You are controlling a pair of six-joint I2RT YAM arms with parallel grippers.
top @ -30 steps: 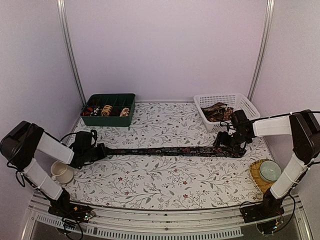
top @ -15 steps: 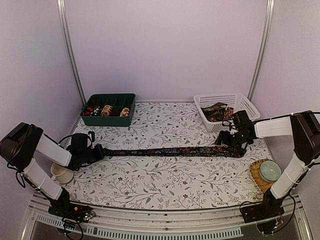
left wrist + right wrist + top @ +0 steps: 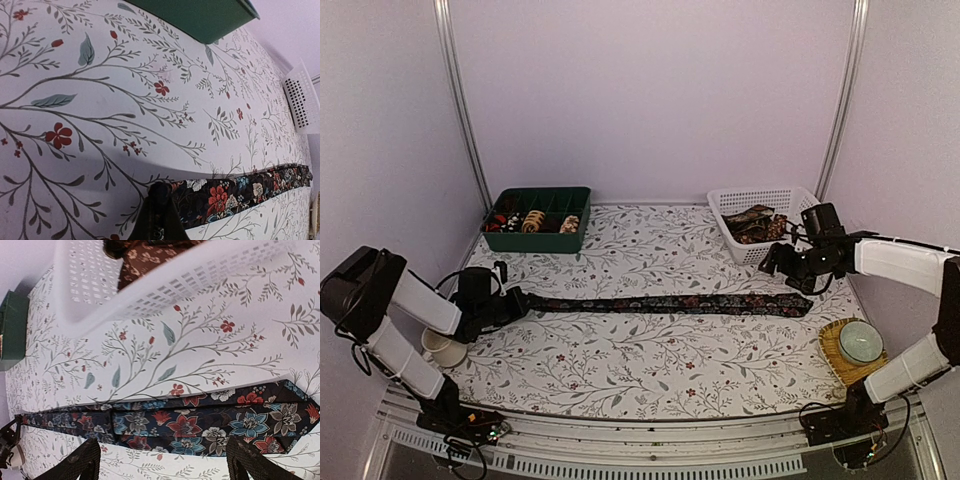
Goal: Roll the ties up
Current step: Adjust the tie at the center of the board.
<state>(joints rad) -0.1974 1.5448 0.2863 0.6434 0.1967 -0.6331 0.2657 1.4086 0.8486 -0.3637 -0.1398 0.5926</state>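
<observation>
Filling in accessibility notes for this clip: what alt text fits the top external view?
A dark floral necktie lies stretched across the leaf-printed table, narrow end clamped in the left gripper, the right gripper open over its wide end. A green compartment tray and white mesh basket sit behind.

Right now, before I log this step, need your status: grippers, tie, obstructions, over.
Left gripper shut on tie, narrow end. Right gripper open above wide end. Tie flat, unrolled. Nothing on it; basket close behind right gripper.
</observation>
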